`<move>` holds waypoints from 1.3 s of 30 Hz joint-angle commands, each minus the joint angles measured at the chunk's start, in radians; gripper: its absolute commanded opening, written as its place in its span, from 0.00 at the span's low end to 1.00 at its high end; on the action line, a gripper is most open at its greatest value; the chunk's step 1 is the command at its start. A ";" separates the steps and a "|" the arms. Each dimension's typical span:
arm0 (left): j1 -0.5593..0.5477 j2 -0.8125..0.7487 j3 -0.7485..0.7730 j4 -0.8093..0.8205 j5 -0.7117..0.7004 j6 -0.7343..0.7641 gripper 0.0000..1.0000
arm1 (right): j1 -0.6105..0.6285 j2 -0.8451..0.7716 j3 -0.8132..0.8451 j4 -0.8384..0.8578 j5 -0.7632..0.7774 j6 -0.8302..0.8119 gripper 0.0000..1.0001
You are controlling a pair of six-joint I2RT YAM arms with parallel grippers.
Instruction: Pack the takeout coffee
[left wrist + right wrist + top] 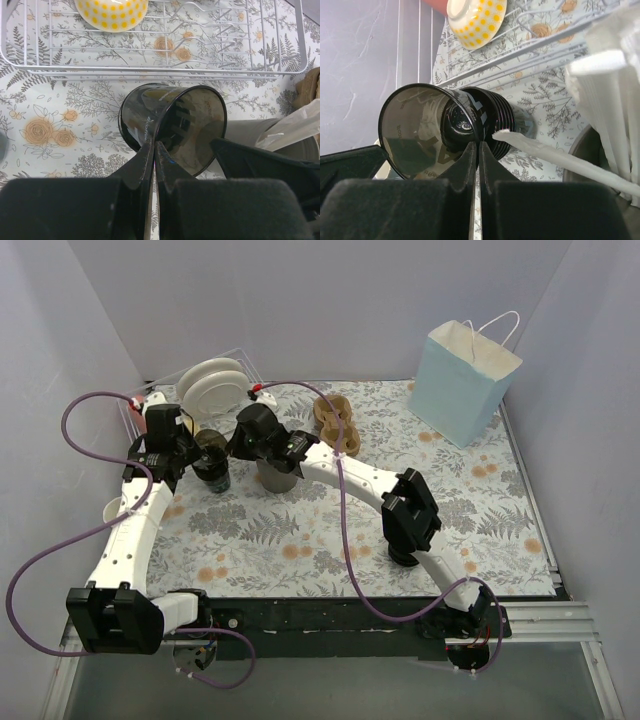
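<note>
No lidded cup shows, so the takeout coffee is out of view. A black lidless cup (172,127) hangs tilted with its mouth toward the camera, and my left gripper (154,149) is shut on its near rim. From the top it sits at the table's left (210,452), with the left gripper (195,455) beside it. In the right wrist view the same cup (420,131) is left of a ribbed stack of black cups (497,122). My right gripper (476,146) is shut beside the stack.
A wire dish rack (150,70) with a yellow-dotted bowl (111,12) stands behind the cup. A grey holder (278,478) with wrapped white straws (615,100) is to the right. A cardboard cup carrier (338,418) and a light-blue paper bag (462,380) stand at the back.
</note>
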 commanded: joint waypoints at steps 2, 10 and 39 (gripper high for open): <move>0.003 -0.035 0.068 -0.029 0.024 0.003 0.00 | 0.007 -0.106 -0.074 0.111 -0.032 0.032 0.01; 0.001 -0.089 0.168 -0.085 0.027 0.006 0.72 | 0.008 -0.216 -0.143 0.240 -0.080 0.009 0.01; 0.003 -0.267 -0.008 -0.010 0.666 0.069 0.98 | 0.010 -1.081 -1.166 -0.086 -0.069 -0.333 0.01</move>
